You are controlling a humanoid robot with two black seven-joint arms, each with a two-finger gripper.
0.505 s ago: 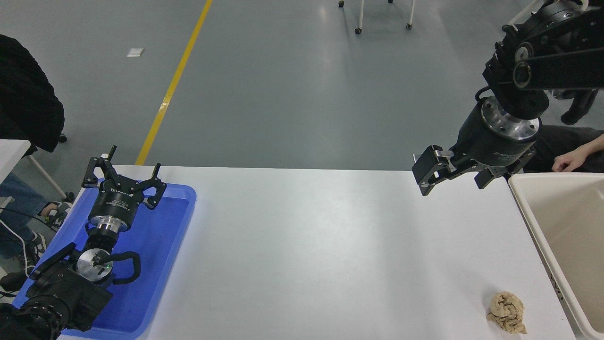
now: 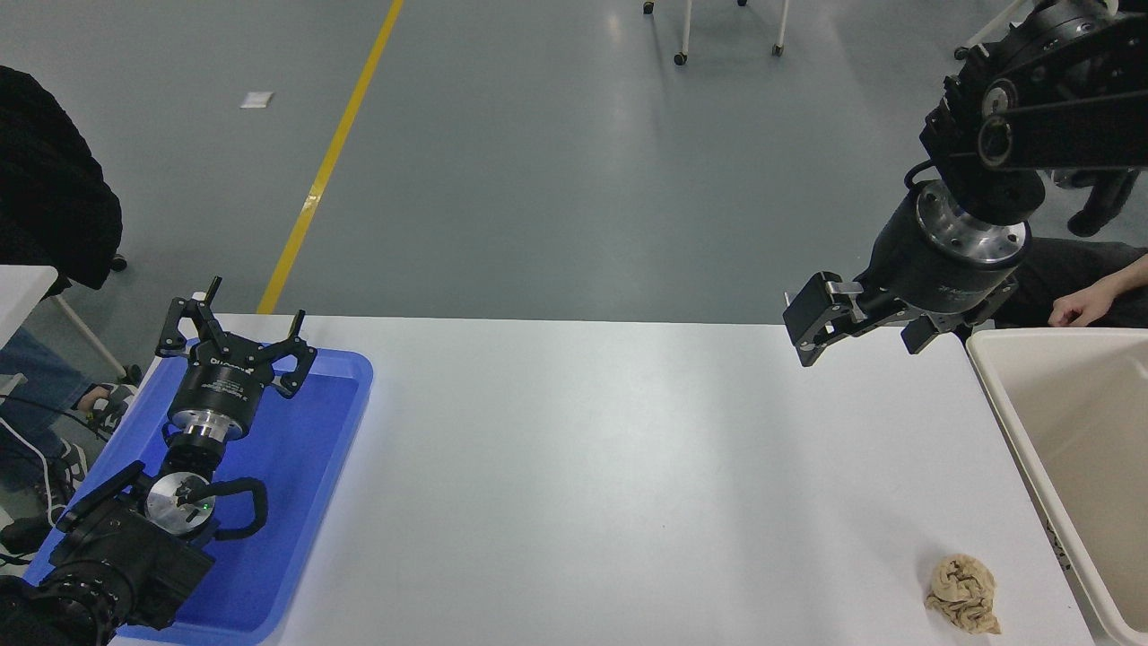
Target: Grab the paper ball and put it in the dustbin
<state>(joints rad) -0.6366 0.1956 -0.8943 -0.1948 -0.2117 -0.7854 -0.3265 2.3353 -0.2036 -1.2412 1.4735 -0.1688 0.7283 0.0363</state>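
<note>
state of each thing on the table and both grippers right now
crumpled tan paper ball: lying on the white table, not gripped
large beige plastic dustbin: upright, open, no ball visible inside
shallow blue plastic tray: flat on the table
left gripper: open, parked over the tray
right gripper: open, raised, holding nothing

Head view: bright, even indoor lighting with soft shadows and sharp focus throughout.

Diffuse light leaves the white tabletop (image 2: 583, 467) bright, with a faint pale sheen band running down its centre-right. The grey floor (image 2: 538, 179) carries a soft bright patch of reflected light near the top centre. Shadows are weak: a thin one hugs the paper ball (image 2: 962, 594), and the left tool (image 2: 235, 334) casts a darker blue patch on the blue tray (image 2: 314, 449). Black arm surfaces lose detail in deep tone, while the metal ring behind the right tool (image 2: 856, 316) shows small highlights. No motion blur; straight edges bend little toward the margins.
</note>
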